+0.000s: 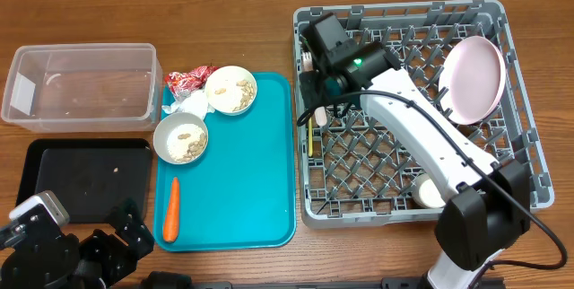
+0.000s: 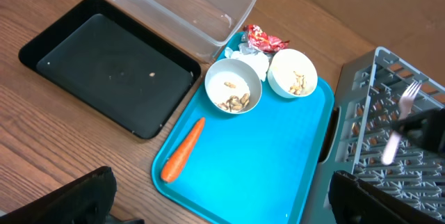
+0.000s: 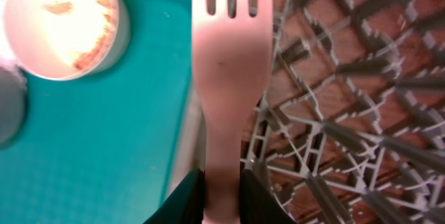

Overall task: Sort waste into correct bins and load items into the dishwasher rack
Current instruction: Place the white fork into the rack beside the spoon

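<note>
My right gripper (image 3: 222, 175) is shut on the handle of the pale pink fork (image 3: 229, 78), tines pointing away, over the left rim of the grey dishwasher rack (image 1: 520, 163). From overhead the fork (image 1: 310, 135) hangs along that rim. A pink plate (image 1: 473, 78) stands on edge in the rack's far right. Two white bowls (image 1: 231, 89) (image 1: 181, 136) with beige food scraps sit on the teal tray (image 1: 242, 190), beside a red wrapper (image 1: 184, 80), a white napkin (image 1: 191, 103) and an orange carrot (image 1: 171, 208). My left gripper (image 2: 222, 196) is open at the front left, holding nothing.
The clear tub (image 1: 81, 49) stands at the far left, with the black tray (image 1: 85, 181) in front of it, a crumb on its floor. A pale rounded object (image 1: 429, 190) lies in the rack's front, beside my right arm's base.
</note>
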